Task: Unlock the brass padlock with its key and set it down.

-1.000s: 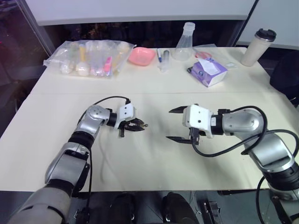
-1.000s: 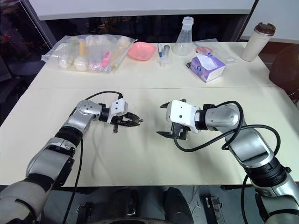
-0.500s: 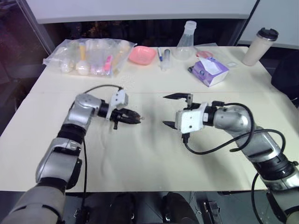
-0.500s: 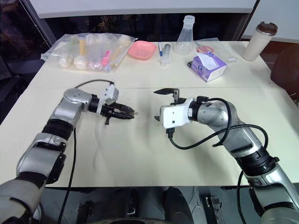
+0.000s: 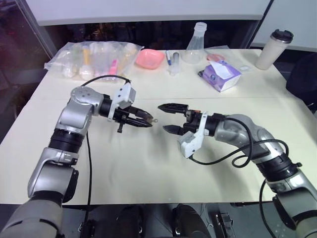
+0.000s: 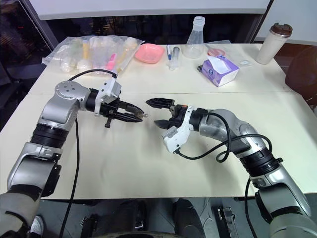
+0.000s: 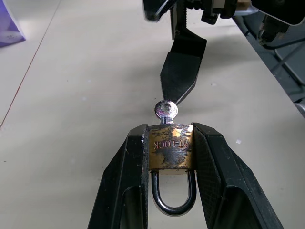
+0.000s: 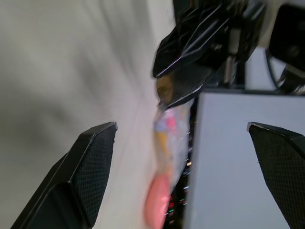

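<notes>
A: Since the left gripper (image 7: 169, 143) is clamped on the brass padlock (image 7: 171, 152), what does the lock look like up close?

B: A small rectangular brass body, scuffed and tarnished, with stamped letters across its face and a silvery U-shaped shackle (image 7: 174, 198). Each black finger presses one side of the body.

A: And the key (image 7: 166, 110)?

B: Seated in the end opposite the shackle; its round silvery head with a hole sticks out past the fingertips.

A: Which way does it all point?

B: The long axis runs along the gripper: shackle back toward the wrist, key outward toward the right gripper (image 5: 170, 118), roughly level.

A: Where is that over the worktop (image 5: 148, 168)?

B: Held in the air above its middle, nearer the front edge than the cluttered far edge. The right gripper faces it just beside the key, jaws spread wide and grasping nothing
</notes>
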